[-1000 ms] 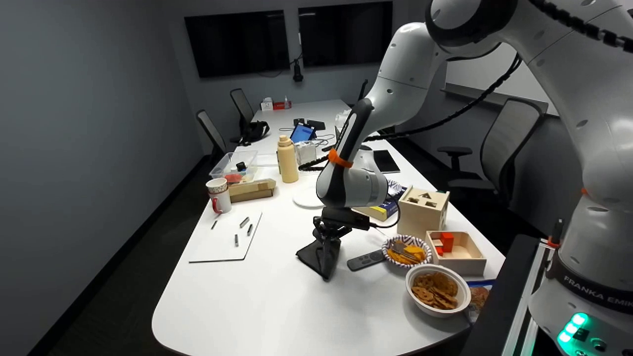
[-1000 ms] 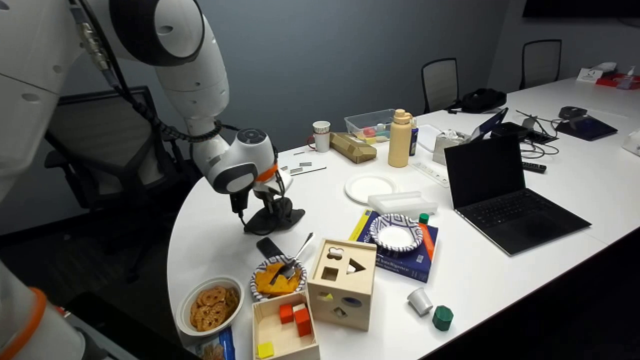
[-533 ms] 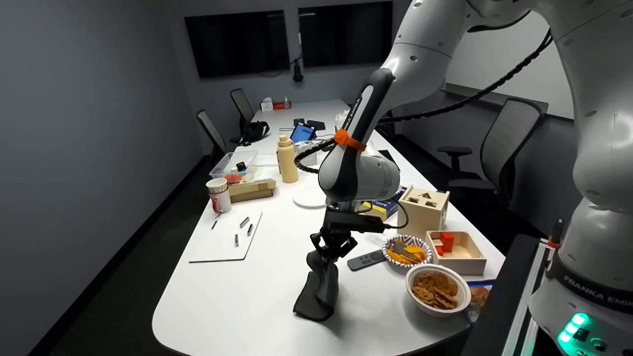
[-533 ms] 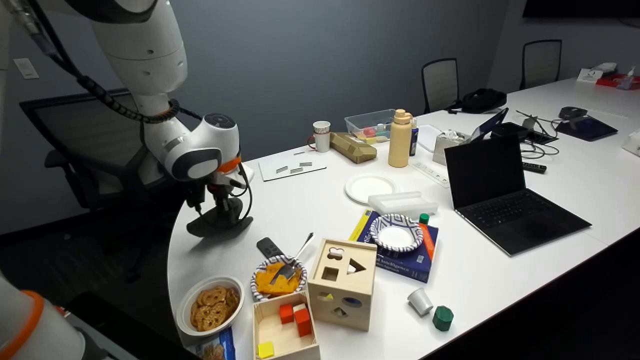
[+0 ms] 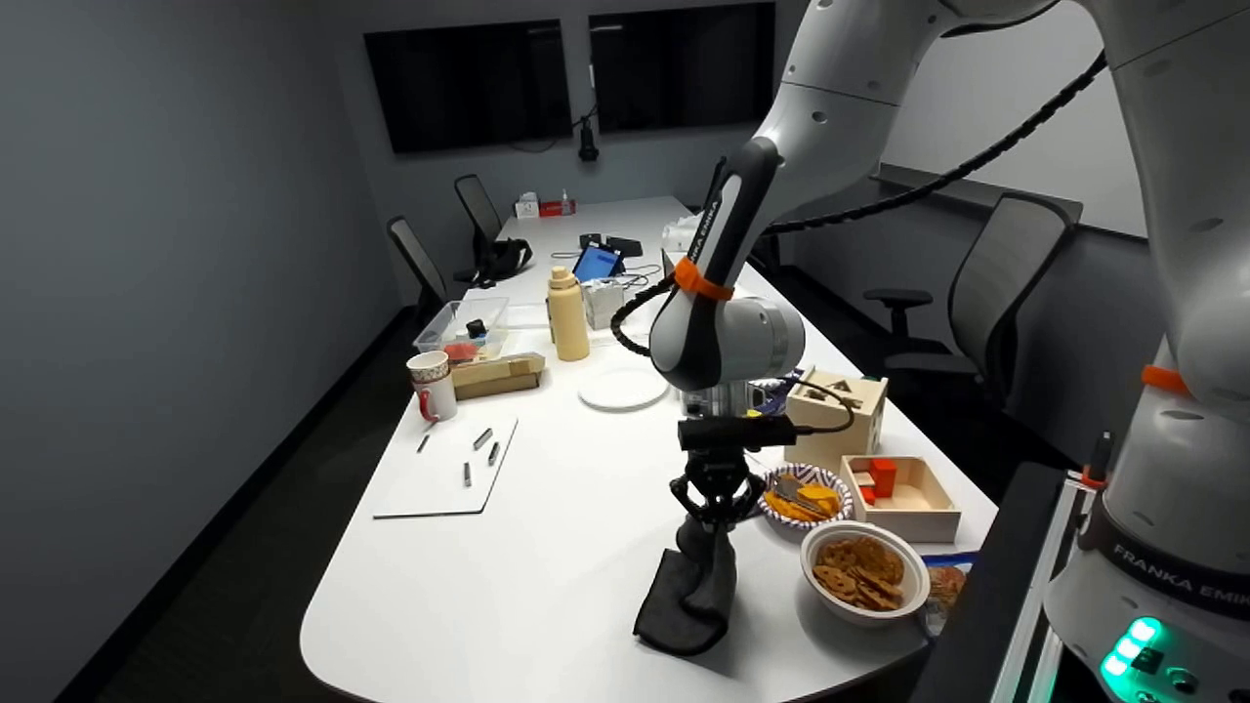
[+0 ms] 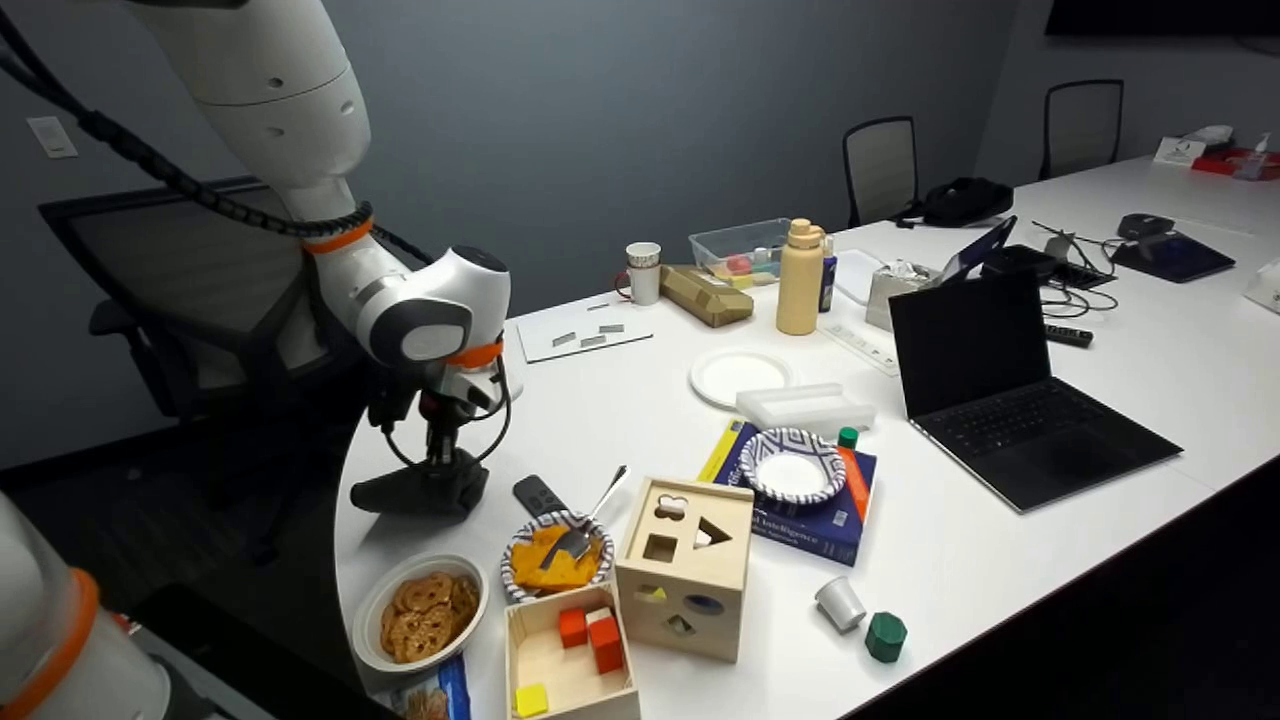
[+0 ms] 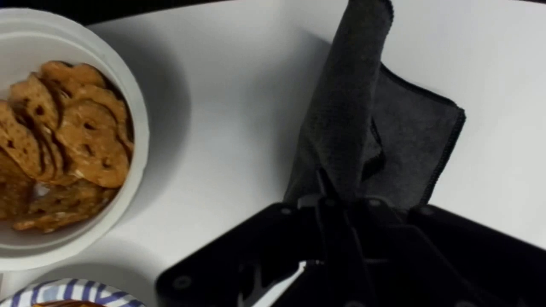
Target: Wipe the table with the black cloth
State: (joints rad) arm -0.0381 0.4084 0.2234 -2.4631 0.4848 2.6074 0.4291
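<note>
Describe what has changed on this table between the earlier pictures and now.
The gripper, still shut on the black cloth, has moved with it, first toward the rounded end of the white table, then across toward the white bowl of brown crackers. Nothing was newly grasped or let go. The bowl, red-handled mug, tan bottle and wooden shape box stayed put.

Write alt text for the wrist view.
A black gripper pinches a rumpled dark cloth over a white table. A white bowl of brown snacks is cut off at left; a striped bowl shows at bottom left.
</note>
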